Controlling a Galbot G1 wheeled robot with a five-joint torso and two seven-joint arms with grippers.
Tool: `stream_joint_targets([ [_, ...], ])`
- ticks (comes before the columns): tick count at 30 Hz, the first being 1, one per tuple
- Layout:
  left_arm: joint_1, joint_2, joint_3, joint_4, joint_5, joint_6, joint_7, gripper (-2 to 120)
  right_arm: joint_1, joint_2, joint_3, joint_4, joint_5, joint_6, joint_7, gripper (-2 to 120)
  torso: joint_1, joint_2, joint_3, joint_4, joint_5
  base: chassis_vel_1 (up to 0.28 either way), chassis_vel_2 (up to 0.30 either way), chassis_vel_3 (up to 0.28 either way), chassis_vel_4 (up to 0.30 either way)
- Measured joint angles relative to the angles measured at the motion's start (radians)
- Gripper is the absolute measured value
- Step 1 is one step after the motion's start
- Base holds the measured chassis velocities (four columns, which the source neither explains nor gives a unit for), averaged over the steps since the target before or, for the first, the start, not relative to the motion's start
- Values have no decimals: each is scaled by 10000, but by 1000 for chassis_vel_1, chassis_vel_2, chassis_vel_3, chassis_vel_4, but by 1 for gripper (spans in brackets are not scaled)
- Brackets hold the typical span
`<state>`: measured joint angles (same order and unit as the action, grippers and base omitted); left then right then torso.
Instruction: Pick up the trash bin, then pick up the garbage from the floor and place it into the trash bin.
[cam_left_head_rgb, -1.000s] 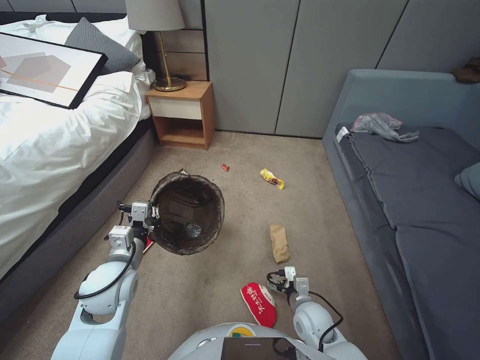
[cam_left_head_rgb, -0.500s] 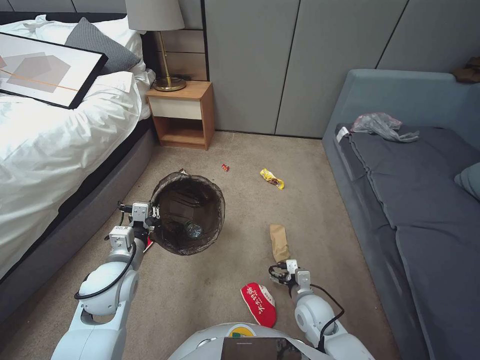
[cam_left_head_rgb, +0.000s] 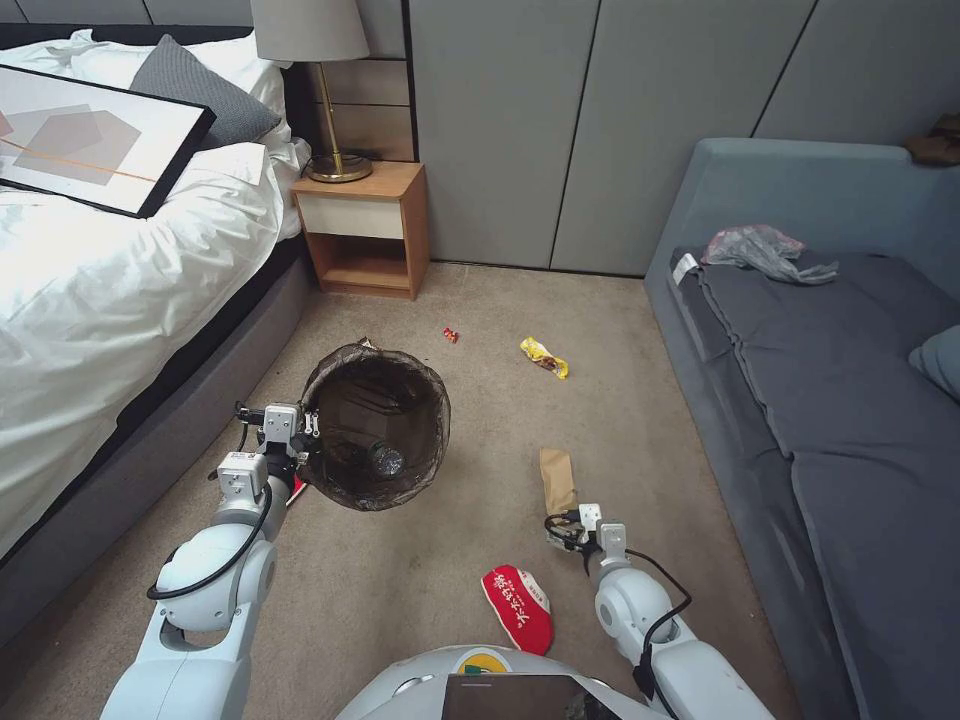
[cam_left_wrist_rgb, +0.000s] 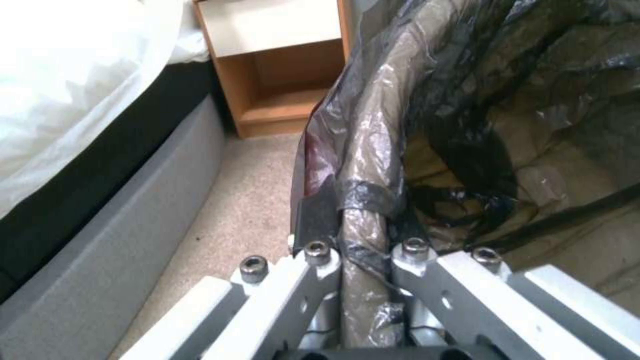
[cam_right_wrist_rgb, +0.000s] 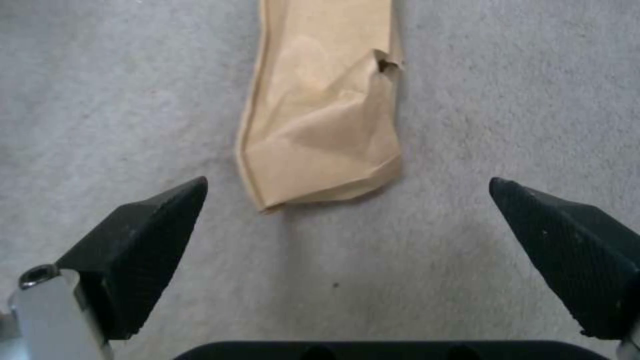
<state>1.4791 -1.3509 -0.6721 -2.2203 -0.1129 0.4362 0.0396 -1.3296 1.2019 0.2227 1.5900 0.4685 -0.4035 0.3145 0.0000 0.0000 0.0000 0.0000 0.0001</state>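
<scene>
The trash bin (cam_left_head_rgb: 375, 425), lined with a dark brown bag, hangs above the carpet with my left gripper (cam_left_head_rgb: 303, 440) shut on its near-left rim. The left wrist view shows the fingers (cam_left_wrist_rgb: 320, 260) clamped on the bagged rim (cam_left_wrist_rgb: 363, 220). A clear bottle (cam_left_head_rgb: 385, 460) lies inside. My right gripper (cam_left_head_rgb: 562, 522) is open, low over the near end of the brown paper bag (cam_left_head_rgb: 557, 478). In the right wrist view the bag (cam_right_wrist_rgb: 323, 115) lies flat just beyond the spread fingertips (cam_right_wrist_rgb: 153, 230). A red-and-white packet (cam_left_head_rgb: 518, 607), a yellow wrapper (cam_left_head_rgb: 544, 357) and a small red packet (cam_left_head_rgb: 451, 335) lie on the floor.
A bed (cam_left_head_rgb: 120, 260) runs along the left, with a wooden nightstand (cam_left_head_rgb: 365, 230) and lamp at its head. A grey sofa (cam_left_head_rgb: 830, 400) lines the right, with a grey plastic bag (cam_left_head_rgb: 762, 250) on it. Open carpet lies between them.
My right gripper has moved forward along the floor, from beside the red-and-white packet to the near end of the paper bag. The left arm and bin have stayed still.
</scene>
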Motion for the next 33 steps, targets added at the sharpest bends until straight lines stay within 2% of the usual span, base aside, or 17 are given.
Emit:
stream_joint_targets([
  [9, 11, 15, -42, -26, 7, 0, 6, 3, 1034, -49, -134, -1113, 157, 11, -192, 100, 0, 0, 0, 0, 0, 0, 0, 0, 0],
  [17, -28, 60, -113, -24, -24, 17, 20, 3, 1492, -140, -165, -1104, 257, -53, -189, 100, 0, 0, 0, 1, -1, 0, 0, 0, 0],
  [25, -30, 58, -92, -20, -30, 33, 27, 3, 1807, 93, -304, -1704, 233, 26, -403, 100, 0, 0, 0, 0, -2, 0, 0, 0, 0],
  [30, -31, 56, -104, -83, -44, 49, 29, 3, 2120, 434, -348, -2770, 194, 337, -774, 86, 0, 0, 0, 1, -1, 0, 0, 0, 0],
  [33, -17, 87, -166, -103, -70, 53, 29, 3, 2229, 546, -313, -3218, 141, 513, -891, 87, 0, 0, 0, 0, 0, 0, 0, 0, 0],
])
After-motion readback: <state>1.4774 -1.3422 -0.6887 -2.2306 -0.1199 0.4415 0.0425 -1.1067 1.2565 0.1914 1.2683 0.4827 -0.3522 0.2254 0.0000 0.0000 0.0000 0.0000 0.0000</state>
